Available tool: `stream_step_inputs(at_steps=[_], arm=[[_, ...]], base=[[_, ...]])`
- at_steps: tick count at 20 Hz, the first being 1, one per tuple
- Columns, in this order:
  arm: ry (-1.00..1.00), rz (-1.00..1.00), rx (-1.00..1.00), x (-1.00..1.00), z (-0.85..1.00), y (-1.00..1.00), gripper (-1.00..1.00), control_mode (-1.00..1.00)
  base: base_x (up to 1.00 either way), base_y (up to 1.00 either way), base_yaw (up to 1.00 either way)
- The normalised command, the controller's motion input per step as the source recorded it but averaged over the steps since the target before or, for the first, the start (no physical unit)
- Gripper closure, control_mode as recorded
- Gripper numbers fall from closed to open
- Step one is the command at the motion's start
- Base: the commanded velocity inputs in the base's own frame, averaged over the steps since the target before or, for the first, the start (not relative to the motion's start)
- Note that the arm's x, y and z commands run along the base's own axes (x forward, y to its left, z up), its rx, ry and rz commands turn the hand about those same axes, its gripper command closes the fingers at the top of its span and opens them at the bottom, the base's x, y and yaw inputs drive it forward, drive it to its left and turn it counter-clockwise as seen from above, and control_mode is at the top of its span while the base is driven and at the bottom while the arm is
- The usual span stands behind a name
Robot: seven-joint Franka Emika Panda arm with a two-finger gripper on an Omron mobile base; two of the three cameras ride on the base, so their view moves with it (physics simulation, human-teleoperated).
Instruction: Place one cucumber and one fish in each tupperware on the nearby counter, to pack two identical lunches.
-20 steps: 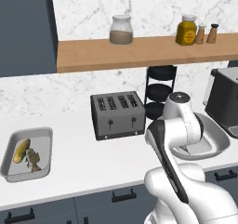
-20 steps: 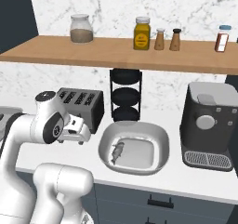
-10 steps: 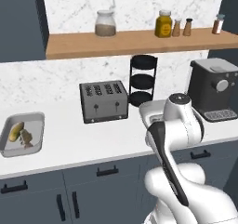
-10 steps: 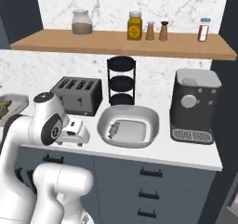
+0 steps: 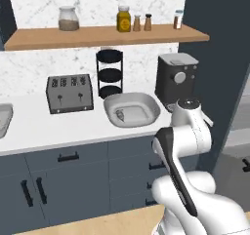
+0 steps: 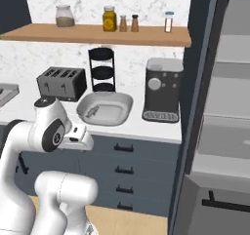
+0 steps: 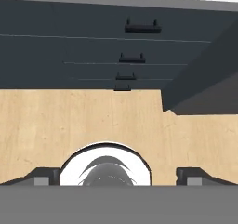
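In the left base view the white counter (image 5: 53, 129) runs over dark drawers, and on it a wide, basin-like tupperware (image 5: 132, 109) sits in front of a black three-tier rack (image 5: 109, 73), between a toaster (image 5: 70, 93) and a coffee machine (image 5: 176, 79). One fish (image 5: 120, 115) lies inside the tupperware near its left wall (no cucumber can be made out with it). A second tupperware (image 5: 3, 120) shows as a sliver at the left edge of the counter, its contents out of sight. Above, a wooden shelf (image 5: 105, 35) carries a jar and small bottles. The arm rises at lower right, in front of the drawers. In the right base view the same tupperware (image 6: 105, 108) sits on the counter (image 6: 29, 109) between the toaster (image 6: 62, 82) and the coffee machine (image 6: 163, 89), the fish (image 6: 91, 112) lying toward its left side. The corner of the other tupperware (image 6: 7, 93) pokes in at the far left. The arm stands at lower left, and a tall open cabinet takes up the right side. In the hand view the gripper (image 7: 118, 177) points down at a wooden floor (image 7: 56, 121), with the drawers (image 7: 93, 46) and their black bar handles beyond. Its two fingertips (image 7: 42, 175) stand far apart at the bottom corners, jaws wide and holding nothing.
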Motion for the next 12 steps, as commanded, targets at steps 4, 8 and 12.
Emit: stream_step_inputs(at_steps=[4, 8, 12], arm=[[0.00, 0.00, 0.00, 0.00, 0.00, 0.00, -1.00, 1.00], [0.00, 0.00, 0.00, 0.00, 0.00, 0.00, -1.00, 1.00], [0.00, 0.00, 0.00, 0.00, 0.00, 0.00, -1.00, 1.00]], base=[[0.00, -1.00, 0.00], [-0.08, -1.00, -0.01], [-0.17, -0.81, -0.24]])
